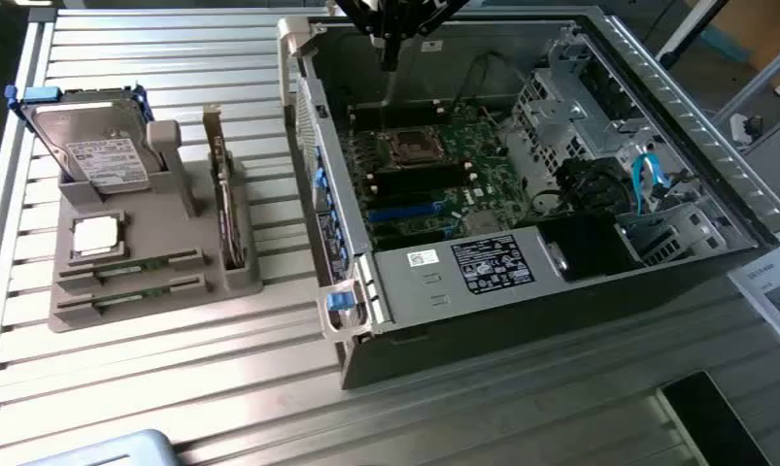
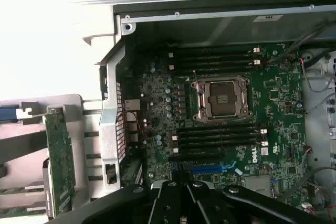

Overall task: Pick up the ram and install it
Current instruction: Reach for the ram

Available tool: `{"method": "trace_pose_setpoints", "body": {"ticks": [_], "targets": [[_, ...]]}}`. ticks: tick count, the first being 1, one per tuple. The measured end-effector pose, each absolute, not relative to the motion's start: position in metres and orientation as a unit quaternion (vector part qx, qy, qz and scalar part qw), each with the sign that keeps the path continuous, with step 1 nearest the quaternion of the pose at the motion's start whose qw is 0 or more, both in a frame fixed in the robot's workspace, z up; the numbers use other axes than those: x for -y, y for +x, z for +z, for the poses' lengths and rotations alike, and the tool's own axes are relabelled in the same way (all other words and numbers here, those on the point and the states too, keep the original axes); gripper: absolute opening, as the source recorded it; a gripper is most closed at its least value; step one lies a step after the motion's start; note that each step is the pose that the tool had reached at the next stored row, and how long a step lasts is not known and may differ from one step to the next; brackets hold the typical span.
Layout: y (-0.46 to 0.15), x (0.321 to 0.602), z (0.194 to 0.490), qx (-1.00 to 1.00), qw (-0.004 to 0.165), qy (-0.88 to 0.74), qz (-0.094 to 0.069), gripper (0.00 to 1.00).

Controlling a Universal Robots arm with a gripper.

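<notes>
The ram lies slotted in the grey holder on the counter, well apart from my fingers, which are pinched together on nothing above the open case. I'd grip it mid-length, square across its thin faces.

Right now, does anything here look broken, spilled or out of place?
Nothing stands out. The computer case lies open with its processor socket empty, but that looks deliberate. The hard drive, chip and two green sticks sit neatly in the grey holder. The claw hangs over the case.
</notes>
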State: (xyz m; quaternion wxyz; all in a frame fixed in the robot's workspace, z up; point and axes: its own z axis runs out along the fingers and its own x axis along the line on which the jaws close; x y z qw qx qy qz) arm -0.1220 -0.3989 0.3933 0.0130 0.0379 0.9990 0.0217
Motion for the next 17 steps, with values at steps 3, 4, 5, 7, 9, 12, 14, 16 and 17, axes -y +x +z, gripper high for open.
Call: {"method": "trace_pose_setpoints", "body": {"ticks": [3, 4, 5, 7, 9, 12, 14, 16, 17], "targets": [[-0.122, 0.3989, 0.3933, -0.999, 0.013, 0.038, 0.022, 0.11], [-0.122, 0.3989, 0.3933, -0.999, 0.013, 0.038, 0.022, 0.11], [-0.122, 0.3989, 0.3933, -0.999, 0.013, 0.038, 0.022, 0.11], [-0.1219, 0.3989, 0.3933, -0.999, 0.013, 0.038, 0.022, 0.11], [-0.122, 0.3989, 0.3933, -0.999, 0.013, 0.038, 0.022, 0.11], [-0.1228, 0.3989, 0.3933, -0.999, 0.013, 0.038, 0.022, 0.11], [-0.1242, 0.3989, 0.3933, -0.999, 0.013, 0.038, 0.022, 0.11], [-0.1255, 0.399, 0.3933, -0.999, 0.013, 0.038, 0.022, 0.11], [-0.1264, 0.399, 0.3933, -0.999, 0.013, 0.038, 0.022, 0.11]]}}
